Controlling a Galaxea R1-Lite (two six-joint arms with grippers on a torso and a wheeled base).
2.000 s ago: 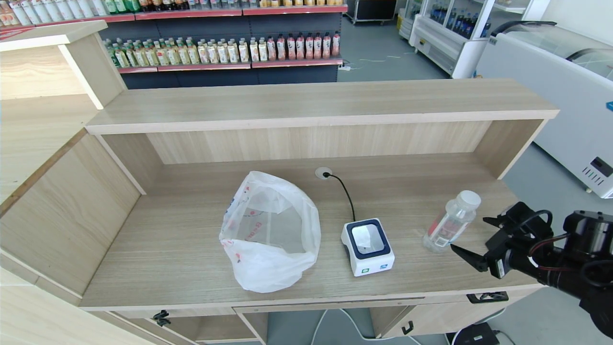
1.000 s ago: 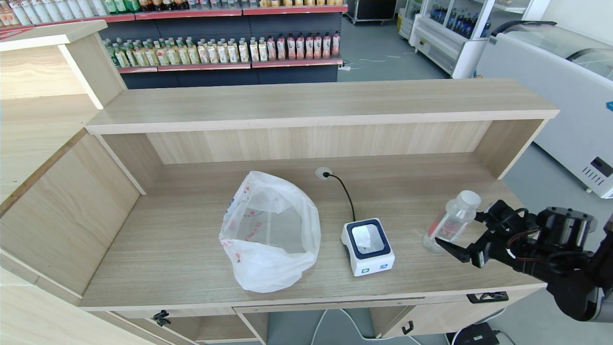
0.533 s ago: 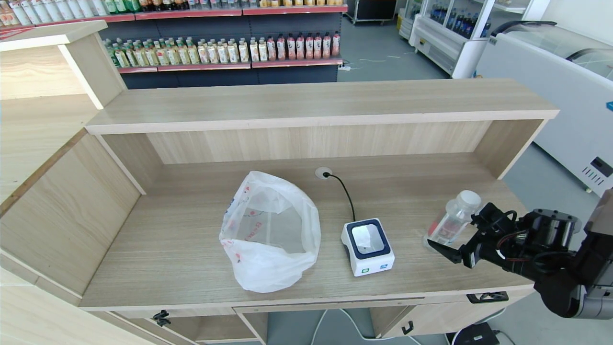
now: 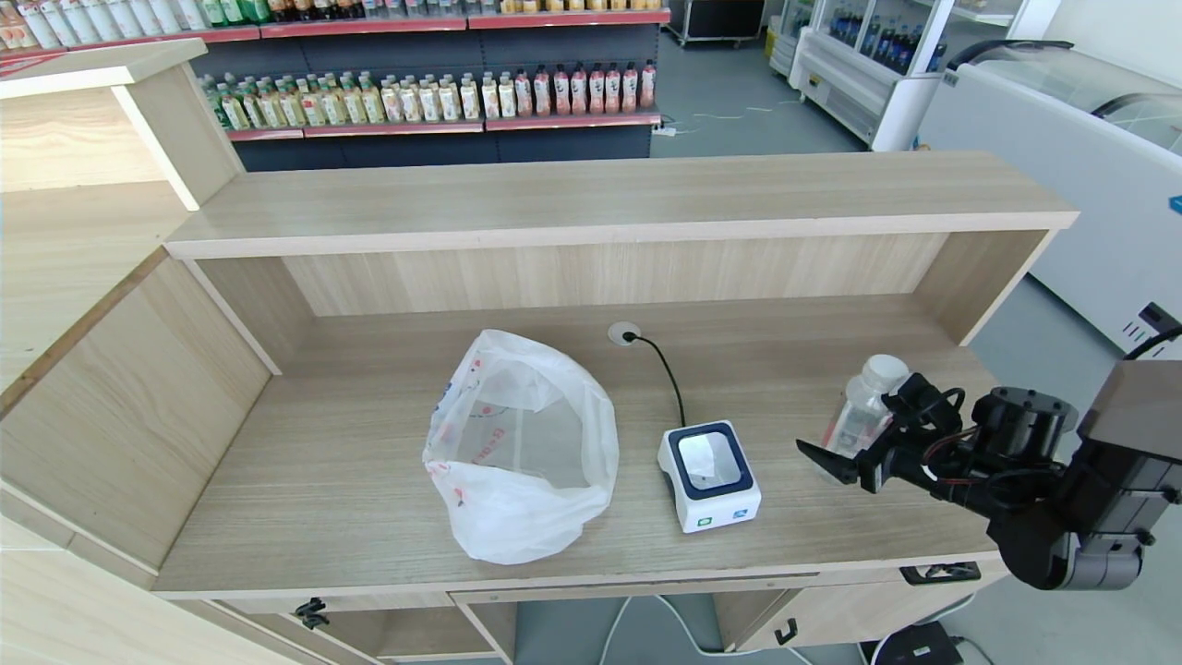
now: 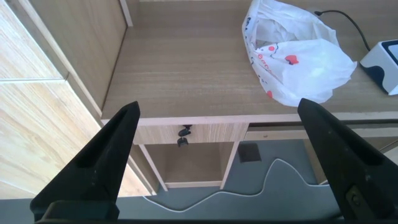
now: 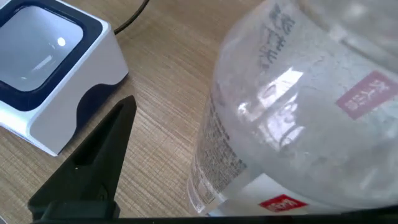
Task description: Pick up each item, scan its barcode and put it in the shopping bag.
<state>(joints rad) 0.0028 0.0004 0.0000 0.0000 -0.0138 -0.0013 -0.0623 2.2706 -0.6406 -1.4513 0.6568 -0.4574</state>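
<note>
Observed: right fingers [image 4: 826, 462] spread wide, one each side of the bottle [image 4: 857, 416], which stands on the desk [image 4: 369, 462] between them; contact unclear. The scanner [image 4: 708, 474] sits just past the near fingertip, the bag [image 4: 517, 443] well beyond. Also apart: left fingers [image 5: 99, 168], off the desk's front edge, bag ahead of the tips.

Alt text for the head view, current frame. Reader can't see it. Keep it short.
The right gripper is open at the right end of a wooden checkout counter, with a clear bottle between its fingers. Left of the bottle sits a white barcode scanner, and further left an open white shopping bag.
</note>
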